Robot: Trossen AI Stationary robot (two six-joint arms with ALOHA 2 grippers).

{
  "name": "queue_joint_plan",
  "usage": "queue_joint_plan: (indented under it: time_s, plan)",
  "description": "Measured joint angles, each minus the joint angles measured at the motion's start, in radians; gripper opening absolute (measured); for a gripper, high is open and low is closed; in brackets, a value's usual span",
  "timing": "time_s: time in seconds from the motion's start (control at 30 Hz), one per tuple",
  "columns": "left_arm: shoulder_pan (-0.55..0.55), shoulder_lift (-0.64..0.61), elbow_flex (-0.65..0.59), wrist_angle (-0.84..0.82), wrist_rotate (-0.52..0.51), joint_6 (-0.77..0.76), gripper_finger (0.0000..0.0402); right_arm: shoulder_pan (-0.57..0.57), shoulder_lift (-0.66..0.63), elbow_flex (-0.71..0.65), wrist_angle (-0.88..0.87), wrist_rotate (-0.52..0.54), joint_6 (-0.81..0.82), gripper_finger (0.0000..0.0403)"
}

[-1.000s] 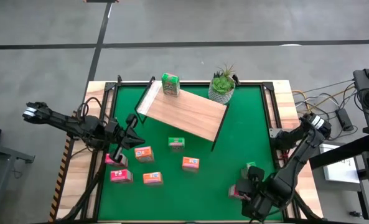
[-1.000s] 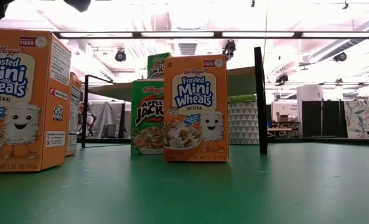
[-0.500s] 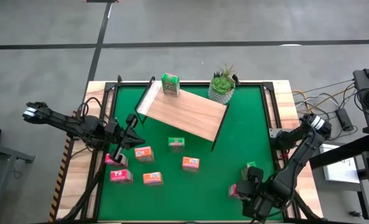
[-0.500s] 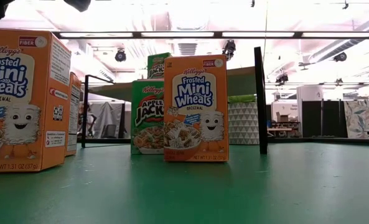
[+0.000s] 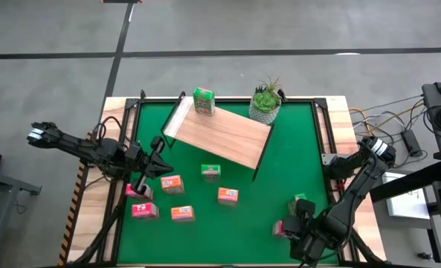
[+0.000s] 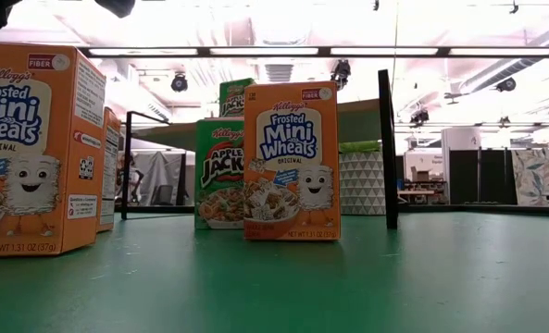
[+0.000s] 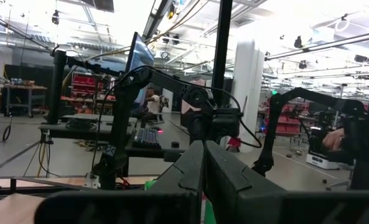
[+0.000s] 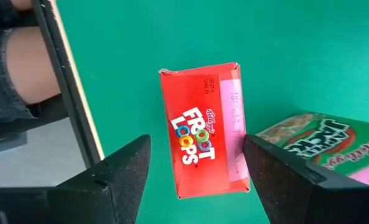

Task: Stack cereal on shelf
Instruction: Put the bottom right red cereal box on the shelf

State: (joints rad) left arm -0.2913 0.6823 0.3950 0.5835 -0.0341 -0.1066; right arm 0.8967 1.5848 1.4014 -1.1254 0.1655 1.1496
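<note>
Green mat (image 5: 279,179), half-hidden green box (image 8: 321,140)

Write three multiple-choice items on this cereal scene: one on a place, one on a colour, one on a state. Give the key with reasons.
1. Where does the green box at the back stand?
A. on the shelf
B. under the plant
C. off the table

2. What colour is the box between the right gripper's fingers?
A. blue
B. red
C. white

3. How are the left gripper's fingers?
A. wide apart
B. shut
C. holding a box

Key: 1 A, the high view shows it on the board's far corner. 2 B, the right wrist view shows a red Froot Loops box lying between open fingers. 3 B, the left wrist view shows the fingers pressed together with nothing between.
</note>
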Motion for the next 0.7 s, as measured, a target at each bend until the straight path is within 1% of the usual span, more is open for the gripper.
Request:
queue_joint_plan:
  time_s: [0.5, 0.7]
  plan:
    - [0.000, 0.000, 0.000, 0.000, 0.000, 0.000, 0.0000, 0.000, -0.024, 0.000, -0.023, -0.008, 0.017, 0.0247]
    - [0.000, 0.000, 0.000, -0.001, 0.000, 0.000, 0.0000, 0.000, -0.019, 0.001, -0.017, 0.020, 0.029, 0.0247]
